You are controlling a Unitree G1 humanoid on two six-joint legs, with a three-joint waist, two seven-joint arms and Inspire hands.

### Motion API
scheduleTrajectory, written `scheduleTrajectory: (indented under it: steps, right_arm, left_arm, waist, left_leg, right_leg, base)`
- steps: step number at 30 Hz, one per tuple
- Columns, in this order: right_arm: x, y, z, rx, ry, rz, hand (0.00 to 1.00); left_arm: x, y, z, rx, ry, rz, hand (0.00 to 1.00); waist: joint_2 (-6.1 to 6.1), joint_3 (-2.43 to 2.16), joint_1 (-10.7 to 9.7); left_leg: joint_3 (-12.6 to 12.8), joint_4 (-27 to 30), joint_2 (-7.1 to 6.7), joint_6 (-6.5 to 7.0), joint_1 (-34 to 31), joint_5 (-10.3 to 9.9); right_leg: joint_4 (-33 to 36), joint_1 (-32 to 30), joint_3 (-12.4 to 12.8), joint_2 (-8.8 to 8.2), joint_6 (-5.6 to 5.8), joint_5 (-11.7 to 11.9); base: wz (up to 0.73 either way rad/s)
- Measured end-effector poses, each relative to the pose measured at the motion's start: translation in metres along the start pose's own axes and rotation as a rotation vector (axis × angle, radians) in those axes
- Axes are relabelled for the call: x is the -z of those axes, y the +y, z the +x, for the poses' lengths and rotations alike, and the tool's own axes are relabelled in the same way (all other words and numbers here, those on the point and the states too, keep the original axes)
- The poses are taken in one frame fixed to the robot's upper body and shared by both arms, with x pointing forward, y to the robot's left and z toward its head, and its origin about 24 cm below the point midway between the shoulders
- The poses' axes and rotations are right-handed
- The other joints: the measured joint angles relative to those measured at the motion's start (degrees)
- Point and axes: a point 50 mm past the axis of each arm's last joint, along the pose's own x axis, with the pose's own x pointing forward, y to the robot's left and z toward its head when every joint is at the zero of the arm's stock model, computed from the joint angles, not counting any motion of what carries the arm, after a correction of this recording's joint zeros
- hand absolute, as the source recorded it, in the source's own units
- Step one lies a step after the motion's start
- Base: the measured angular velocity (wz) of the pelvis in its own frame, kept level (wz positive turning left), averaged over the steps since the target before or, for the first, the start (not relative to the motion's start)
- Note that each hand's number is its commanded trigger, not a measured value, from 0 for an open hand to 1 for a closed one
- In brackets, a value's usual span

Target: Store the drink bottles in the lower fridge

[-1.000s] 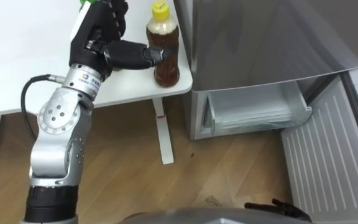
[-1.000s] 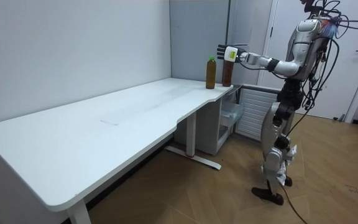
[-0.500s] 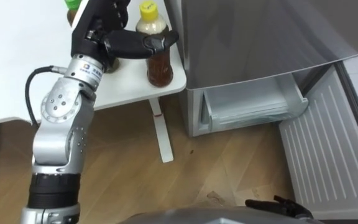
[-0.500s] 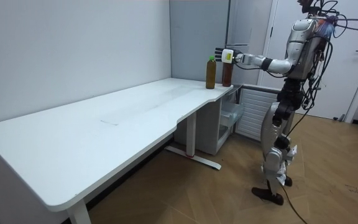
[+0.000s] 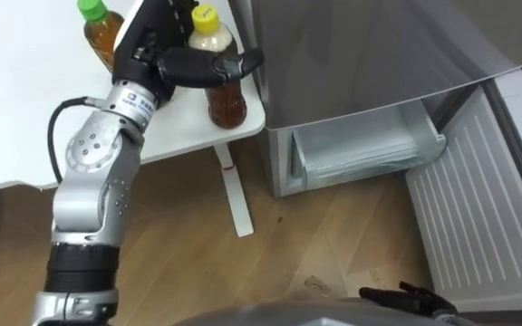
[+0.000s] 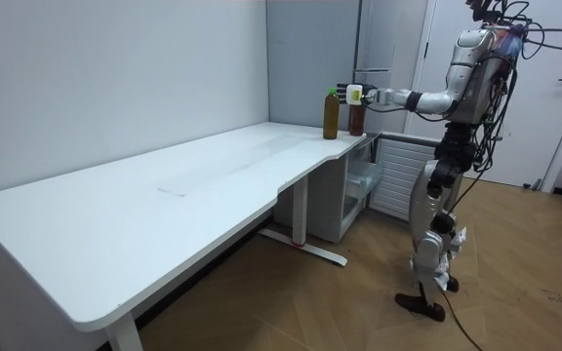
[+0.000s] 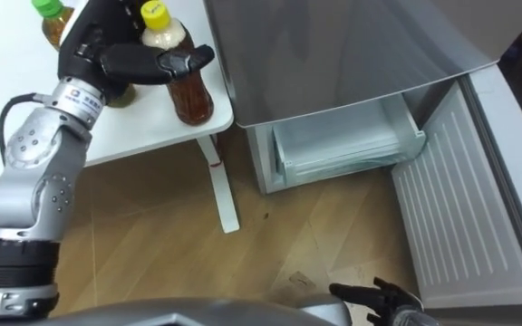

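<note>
Left hand (image 5: 157, 50): you have it open at the yellow-capped bottle (image 5: 227, 101), thumb across the front | bottle upright on the table (image 5: 25, 100) corner beside the fridge (image 5: 370, 54) | green-capped bottle (image 5: 101, 32) near it | lower drawer (image 5: 361, 154) open | right hand (image 7: 383, 297): low, grip cannot be told.

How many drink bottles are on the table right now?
2. The yellow-capped bottle stands at the table corner, the left hand open at it; the green-capped bottle stands farther left.

Bright, even indoor light; soft sheen on fridge front (image 5: 379, 45); shadows faint.
</note>
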Motion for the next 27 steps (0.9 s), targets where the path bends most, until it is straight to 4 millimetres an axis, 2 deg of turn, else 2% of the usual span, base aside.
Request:
scheduleTrajectory:
  steps: [6, 16, 17, 18, 27]
  right_arm:
    - [-0.001, 0.001, 0.000, -0.008, -0.002, -0.014, 0.00]
    - [0.001, 0.000, 0.000, 0.005, 0.011, -0.042, 0.00]
    - [0.002, 0.000, 0.000, 0.007, 0.019, -0.041, 0.00]
    - [0.002, 0.000, 0.000, 0.008, 0.021, -0.040, 0.00]
    - [0.003, -0.002, 0.000, 0.031, 0.027, -0.041, 0.00]
  left_arm:
    - [0.006, 0.001, 0.000, 0.015, 0.021, -0.028, 0.00]
    - [0.017, 0.011, 0.000, -0.013, 0.078, -0.031, 0.00]
    - [0.017, 0.012, 0.000, -0.015, 0.081, -0.031, 0.42]
    - [0.018, 0.012, -0.001, -0.017, 0.084, -0.032, 1.00]
    - [0.021, 0.014, 0.000, -0.035, 0.098, -0.036, 1.00]
  waist:
    - [-0.51, 0.18, 0.3]
    - [-1.48, -0.09, 0.5]
    - [-1.47, -0.09, 0.5]
    - [-1.46, -0.10, 0.5]
    - [-1.06, -0.27, 0.4]
  left_leg:
    - [0.4, 0.0, -0.02, 0.00, 0.1, 0.0]
    - [0.6, 0.0, 0.00, 0.00, 0.3, 0.0]
    - [0.6, 0.0, 0.00, 0.00, 0.3, 0.0]
    - [0.6, 0.0, 0.00, 0.00, 0.3, 0.0]
    - [0.5, 0.0, 0.04, 0.01, 0.2, 0.0]
  right_leg:
    - [-0.1, -0.1, 0.8, -0.01, 0.03, 0.0]
    - [0.0, -0.1, 1.3, 0.03, 0.03, 0.0]
    - [0.0, -0.1, 1.3, 0.03, 0.04, 0.0]
    - [0.0, -0.1, 1.3, 0.03, 0.05, 0.0]
    - [0.1, -0.2, 1.3, 0.09, 0.11, 0.2]
  base:
    - [-0.04]
    - [-0.02]
    - [0.00]
    - [0.00]
    - [0.00]
